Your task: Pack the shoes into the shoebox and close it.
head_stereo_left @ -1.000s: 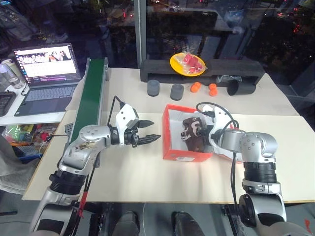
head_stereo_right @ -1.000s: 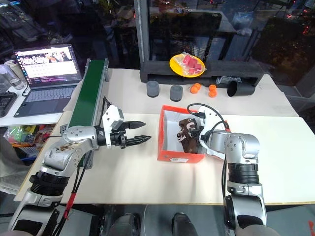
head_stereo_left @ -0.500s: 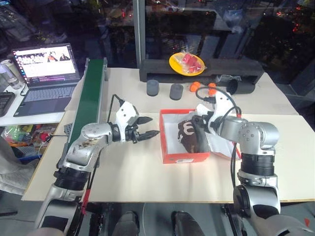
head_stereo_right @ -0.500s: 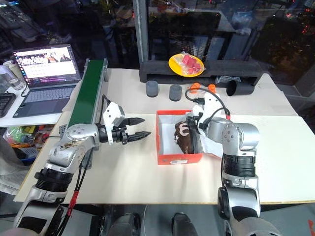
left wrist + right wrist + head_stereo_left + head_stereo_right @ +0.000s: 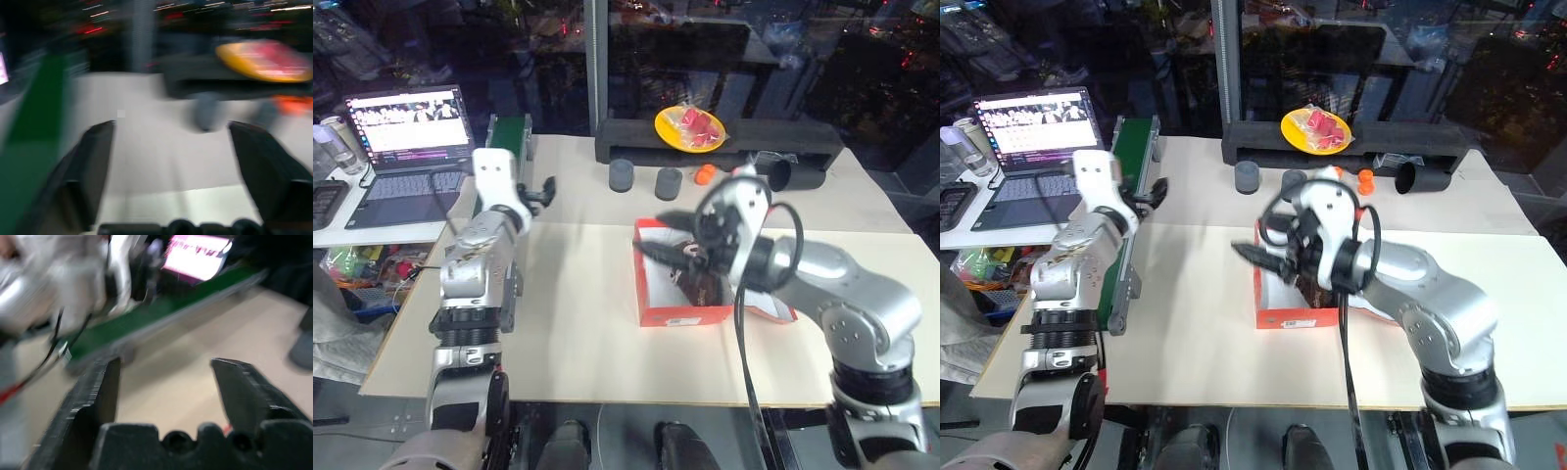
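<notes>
The red-orange shoebox (image 5: 651, 294) stands open on the table's middle, its lid (image 5: 773, 311) folded out to the right behind my right arm. Dark-brown shoes (image 5: 703, 286) lie inside it, partly hidden by the wrist, so I cannot tell them apart. My right gripper (image 5: 664, 238) hovers above the box's left half and points left, open with nothing between its fingers (image 5: 105, 382). My left gripper (image 5: 540, 191) is raised at the far left beside the green belt, pointing forward, away from the box. Its fingers (image 5: 93, 166) stand wide open and empty.
A green conveyor belt (image 5: 509, 132) runs along the table's left side, with a laptop (image 5: 406, 127) beyond it. At the back are two dark grey cylinders (image 5: 622, 176), orange balls (image 5: 705, 174), a black tube (image 5: 793, 174) and a yellow plate (image 5: 688, 127) on a black block.
My right gripper rose out of the box, turned to point left and opened. My left arm swung up and left from beside the box, now pointing forward, and its fingers spread wider.
</notes>
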